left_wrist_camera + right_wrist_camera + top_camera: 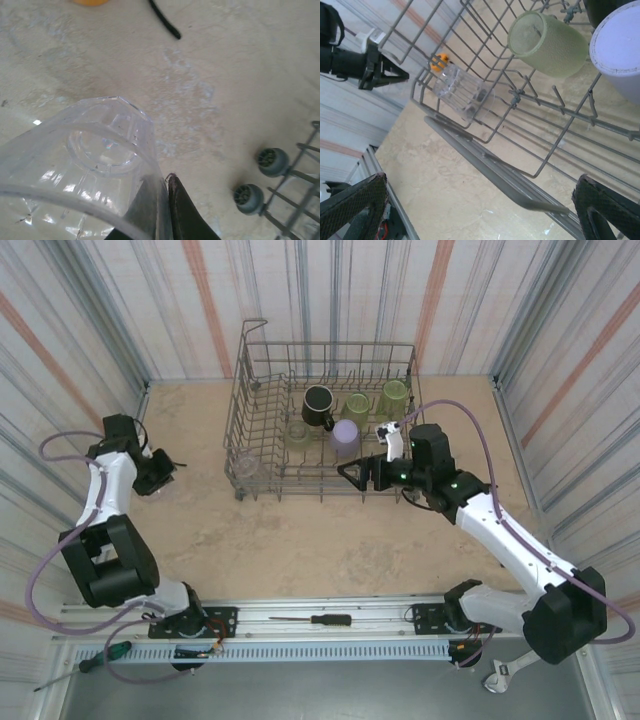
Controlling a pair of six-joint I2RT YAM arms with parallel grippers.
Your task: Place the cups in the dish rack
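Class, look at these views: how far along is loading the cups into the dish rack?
Done: the dish rack holds a black mug, a lavender cup, three green tumblers and a clear cup. In hand: the left hand is shut on a second clear cup, beside the rack over the table. The right hand stands open at the rack's near side. Left: racking that held cup.

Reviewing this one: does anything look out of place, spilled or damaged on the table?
Yes. Two stray tools lie near the arm bases: a black-handled screwdriver on the rail between them and a green-handled screwdriver further left. Neither belongs with loading cups. Nothing in the dish rack looks spilled or broken.
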